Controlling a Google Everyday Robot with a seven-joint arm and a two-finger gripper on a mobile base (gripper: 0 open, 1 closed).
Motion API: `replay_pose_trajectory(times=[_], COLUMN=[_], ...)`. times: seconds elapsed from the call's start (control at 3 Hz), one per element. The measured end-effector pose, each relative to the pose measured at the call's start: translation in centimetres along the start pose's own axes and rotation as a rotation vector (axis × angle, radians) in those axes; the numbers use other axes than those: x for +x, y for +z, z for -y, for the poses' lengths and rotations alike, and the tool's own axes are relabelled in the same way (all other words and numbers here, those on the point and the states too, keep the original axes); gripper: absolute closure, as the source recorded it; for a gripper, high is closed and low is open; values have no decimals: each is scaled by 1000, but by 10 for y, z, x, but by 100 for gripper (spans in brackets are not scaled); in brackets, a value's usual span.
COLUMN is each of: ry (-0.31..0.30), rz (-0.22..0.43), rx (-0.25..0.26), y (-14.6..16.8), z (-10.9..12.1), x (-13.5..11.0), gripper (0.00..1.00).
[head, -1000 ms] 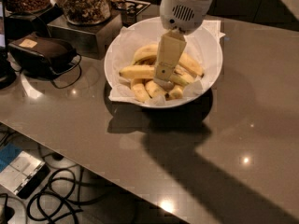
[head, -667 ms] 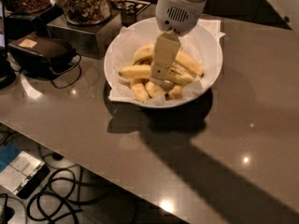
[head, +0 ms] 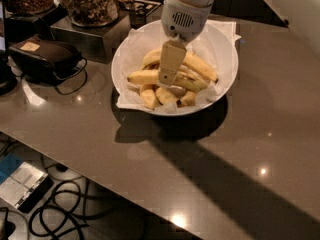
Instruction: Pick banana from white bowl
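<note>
Compared with a second ago, the gripper (head: 165, 82) has shifted a little toward the left of the picture and its tip sits slightly lower. It still reaches down from the white wrist housing into the white bowl (head: 223, 79). The fruit under it lies much as it did then. Whether the gripper is open, closed or clamped on anything cannot be told from this angle.

The banana (head: 144, 77) lies right at the gripper's tip. Its tapered end points out to the gripper's left, and what seems to be the rest of it passes behind the tip and comes out on the right, low in the bowl. Contact between the two cannot be made out.

Behind the gripper, a longer arched banana (head: 202, 67) curves across the bowl, running from its left to well out on its right. In front of the gripper, toward the near rim, three short stubby bananas (head: 150, 97) lie side by side.

The bowl is lined with crinkled white paper (head: 226, 30), which sticks out past the rim at the far right and near left. The bowl stands on a glossy grey counter (head: 210, 174).

Far to the gripper's left, a glass jar (head: 90, 4) of brown, nut-like pieces sits on a dark box (head: 87, 36). Nearer than these lies a dark pouch (head: 45, 56) with a cable looped beside it.
</note>
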State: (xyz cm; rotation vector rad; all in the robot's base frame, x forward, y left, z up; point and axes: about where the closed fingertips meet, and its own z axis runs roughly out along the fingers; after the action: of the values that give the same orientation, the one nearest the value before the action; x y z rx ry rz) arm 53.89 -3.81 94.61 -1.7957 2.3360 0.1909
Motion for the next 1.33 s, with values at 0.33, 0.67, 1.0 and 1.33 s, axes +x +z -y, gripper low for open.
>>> replay_pose_trajectory(times=[0.33, 0.67, 1.0, 1.33], ry=[9, 18, 29, 43], rz=[-10, -17, -26, -41], rx=[-11, -17, -20, -27], y=[8, 13, 18, 25], z=[5, 10, 18, 18], x=[0, 0, 2, 5], gripper=[39, 39, 37, 38])
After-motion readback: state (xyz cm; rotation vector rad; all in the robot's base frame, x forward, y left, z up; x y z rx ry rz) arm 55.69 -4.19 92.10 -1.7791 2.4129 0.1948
